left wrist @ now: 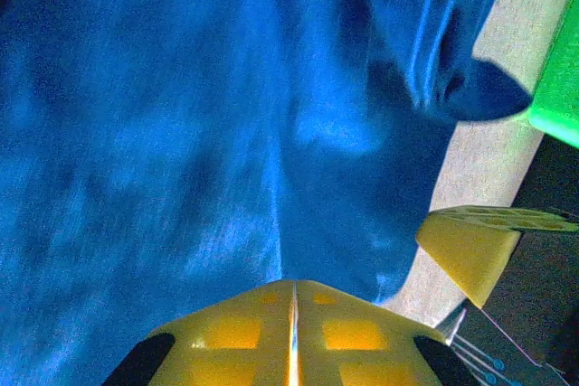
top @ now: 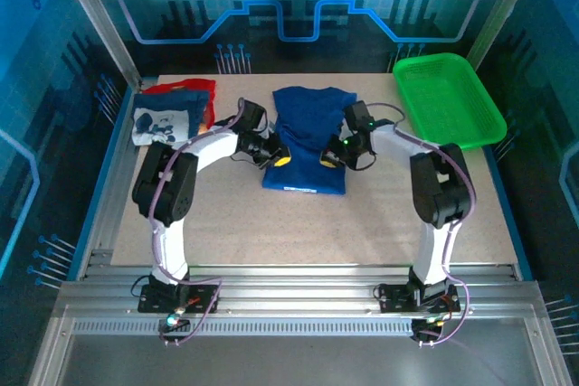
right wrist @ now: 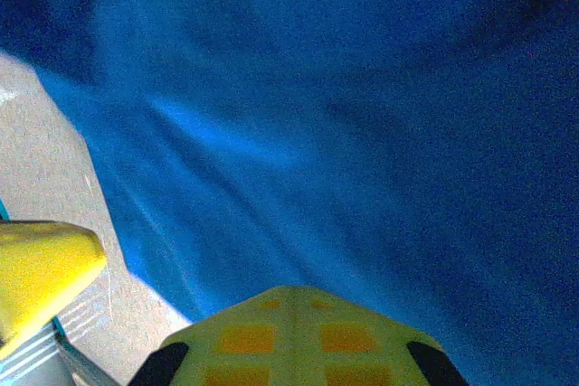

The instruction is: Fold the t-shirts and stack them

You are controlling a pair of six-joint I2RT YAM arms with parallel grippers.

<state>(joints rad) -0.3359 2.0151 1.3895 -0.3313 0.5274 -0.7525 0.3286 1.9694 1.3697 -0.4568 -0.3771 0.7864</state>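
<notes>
The royal blue t-shirt [top: 308, 133] lies lengthwise in the middle of the table, its sides folded in. My left gripper [top: 279, 156] sits on its left side and my right gripper [top: 333, 158] on its right side, close together. In the left wrist view the yellow fingertips [left wrist: 293, 283] are pressed together on the blue cloth [left wrist: 199, 133], and a crease runs up from them. The right wrist view shows the right gripper [right wrist: 303, 288] shut on the blue cloth [right wrist: 362, 115] near its edge. The navy/white mouse t-shirt [top: 161, 124] lies on the red t-shirt [top: 185, 88] at the back left.
A green mesh basket [top: 450, 101] stands at the back right, and its corner [left wrist: 554, 88] shows in the left wrist view. The other arm's yellow finger [left wrist: 475, 241] is near the left gripper. Bare table [top: 298, 223] stretches in front of the blue shirt.
</notes>
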